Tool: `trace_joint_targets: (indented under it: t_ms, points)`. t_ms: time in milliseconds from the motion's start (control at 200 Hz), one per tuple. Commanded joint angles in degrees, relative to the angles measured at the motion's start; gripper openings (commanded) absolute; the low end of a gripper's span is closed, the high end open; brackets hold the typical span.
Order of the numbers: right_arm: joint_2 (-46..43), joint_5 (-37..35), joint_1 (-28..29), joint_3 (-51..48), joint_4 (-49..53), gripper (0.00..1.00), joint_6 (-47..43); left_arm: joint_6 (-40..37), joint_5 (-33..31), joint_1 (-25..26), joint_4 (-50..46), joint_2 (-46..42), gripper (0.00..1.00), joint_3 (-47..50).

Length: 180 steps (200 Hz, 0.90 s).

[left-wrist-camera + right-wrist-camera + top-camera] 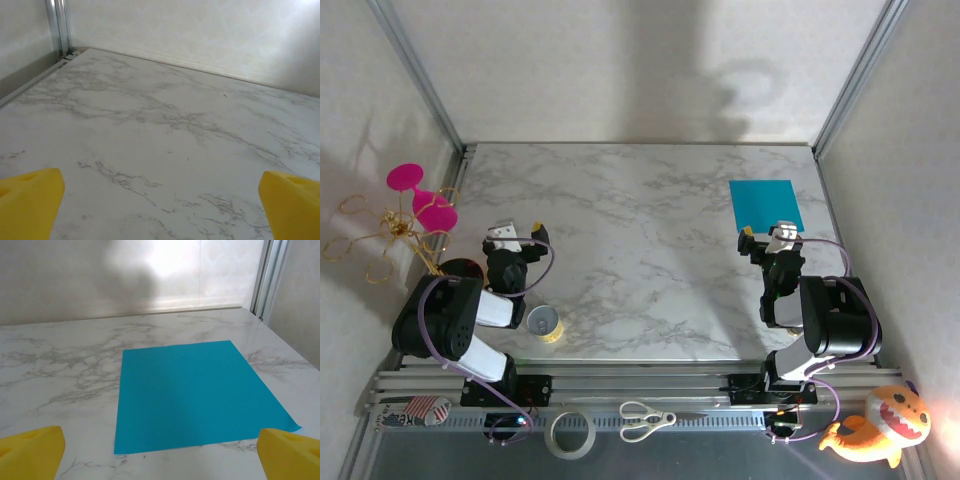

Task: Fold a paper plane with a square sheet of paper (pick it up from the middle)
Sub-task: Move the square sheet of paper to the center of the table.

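White marble table (640,250), pale textured walls (620,60), aluminium corner posts (420,70)

In your right wrist view the bottom edge crops the yellow fingertips (32,452) of the right gripper (160,455), and the right one covers a bit of the near edge of the square sheet of paper (195,395). The left gripper (160,205) has its fingertips (30,202) cropped likewise. From above, you cannot make out what the small striped item (425,408) on the near rail (650,383) is.
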<state>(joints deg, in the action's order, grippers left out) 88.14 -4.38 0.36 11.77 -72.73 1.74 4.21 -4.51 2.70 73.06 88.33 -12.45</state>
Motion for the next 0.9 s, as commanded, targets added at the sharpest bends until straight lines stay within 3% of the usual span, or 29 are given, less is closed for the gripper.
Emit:
trace_joint_targets:
  t_ms: [0,896]
  points:
    - [0.5,0.5,-0.2,0.2,-2.4,0.99,0.4,-0.9,-1.0,0.6,0.9,0.0,0.99,-0.7]
    - [0.5,0.4,-0.2,0.3,-2.2,0.99,0.4,-0.7,-0.6,0.3,0.8,0.1,0.99,-0.7]
